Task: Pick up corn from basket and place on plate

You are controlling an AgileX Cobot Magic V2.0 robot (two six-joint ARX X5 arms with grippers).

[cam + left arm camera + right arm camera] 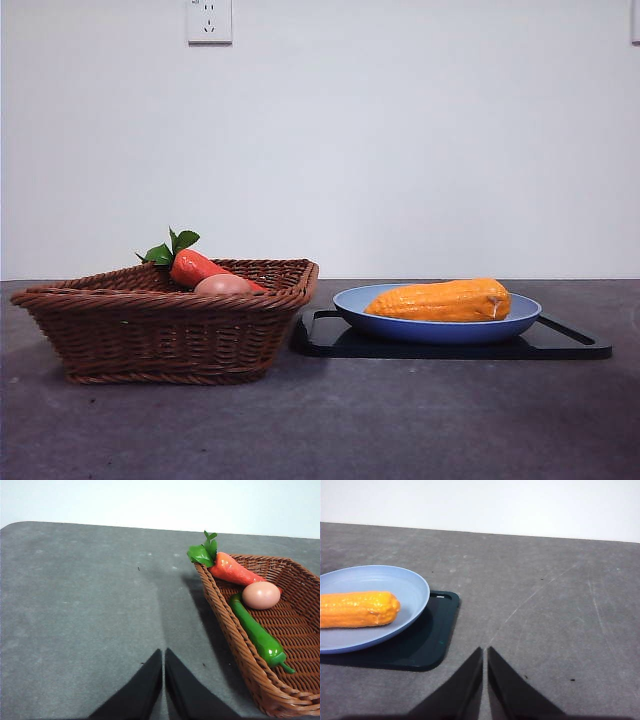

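The orange-yellow corn (pixel 442 300) (pixel 357 609) lies on its side in the blue plate (pixel 520 318) (pixel 395 582). The brown wicker basket (pixel 160 330) (pixel 235 635) stands to the left of the plate. My left gripper (pixel 164 652) is shut over bare table beside the basket, holding nothing. My right gripper (pixel 485 651) is shut too, over the table beside the plate and apart from the corn. Neither arm shows in the front view.
The plate rests on a flat black tray (pixel 570 340) (pixel 427 640). In the basket lie a red-orange carrot with green leaves (pixel 192 266) (pixel 232 569), a pinkish egg (pixel 222 285) (pixel 261 595) and a green pepper (pixel 257 635). A white wall stands behind the grey table.
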